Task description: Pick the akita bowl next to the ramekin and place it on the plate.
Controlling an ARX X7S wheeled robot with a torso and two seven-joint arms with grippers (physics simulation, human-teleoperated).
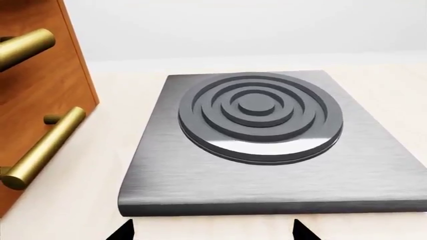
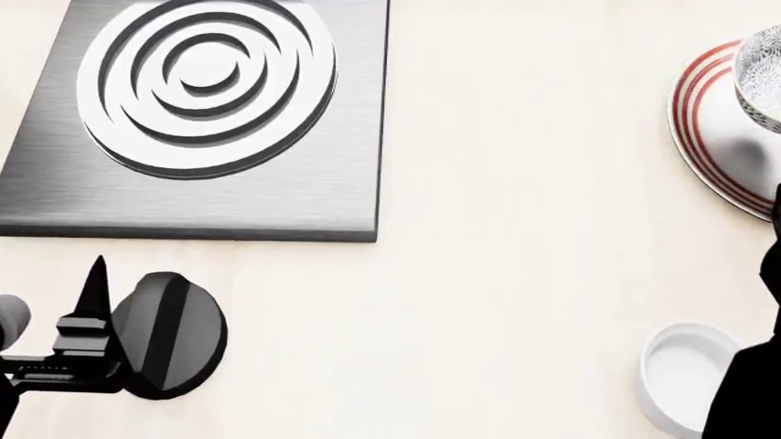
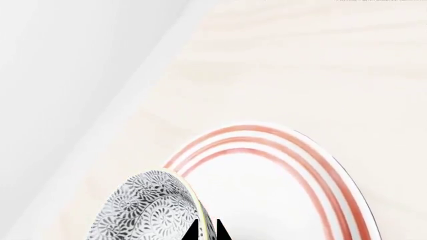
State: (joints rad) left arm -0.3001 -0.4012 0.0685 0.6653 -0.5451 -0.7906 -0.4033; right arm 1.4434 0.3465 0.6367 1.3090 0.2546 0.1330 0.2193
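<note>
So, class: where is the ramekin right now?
In the head view the ramekin sits low on the right, on the counter below the plate, beside the dark right arm.

The akita bowl is cut off by the right wrist picture's edge, and only its patterned side shows beside the right end effector. The plate runs off the head view's edge. The right arm's dark shape hides part of the ramekin.
</note>
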